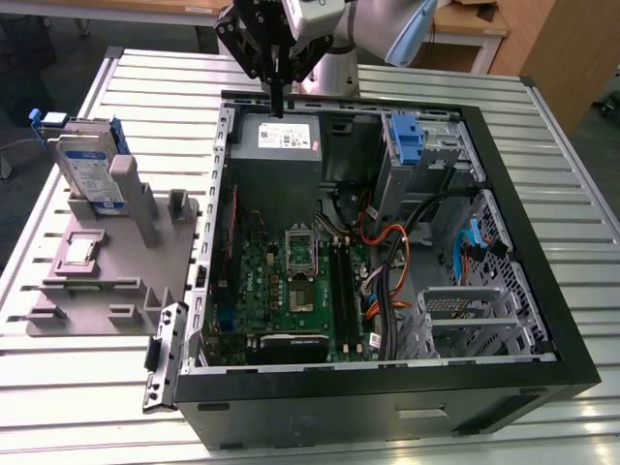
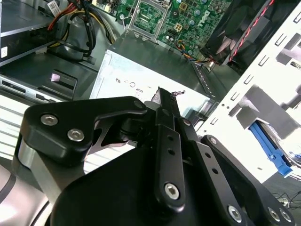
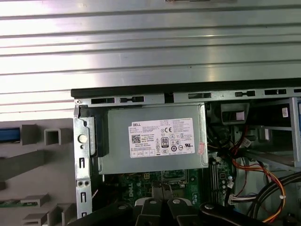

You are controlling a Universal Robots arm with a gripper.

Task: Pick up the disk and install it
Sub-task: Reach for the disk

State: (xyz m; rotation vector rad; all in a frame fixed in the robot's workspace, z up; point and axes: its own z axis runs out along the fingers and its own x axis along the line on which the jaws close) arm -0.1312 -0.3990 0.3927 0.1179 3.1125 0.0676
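Closest to the lens in the second wrist view are the black links of your claw [image 2: 160, 94], its two fingers pressed together with nothing between them. It hangs over the far edge of the open computer case [image 1: 387, 407], just above the grey power-supply box [image 1: 281, 136] with the white sticker. The disk [image 1: 89, 172] is well apart from it, outside the case toward the exterior view's left. It is propped on edge in a grey fixture [image 1: 107, 271] on the slatted tabletop [image 1: 87, 417], with blue rails along its sides. By my judgement the pickup is not yet made. To do it well, part the fingers before you descend and square them to the drive's flat faces. Grip the metal body rather than the plastic rails, and lift along the stand's slot so nothing snags.
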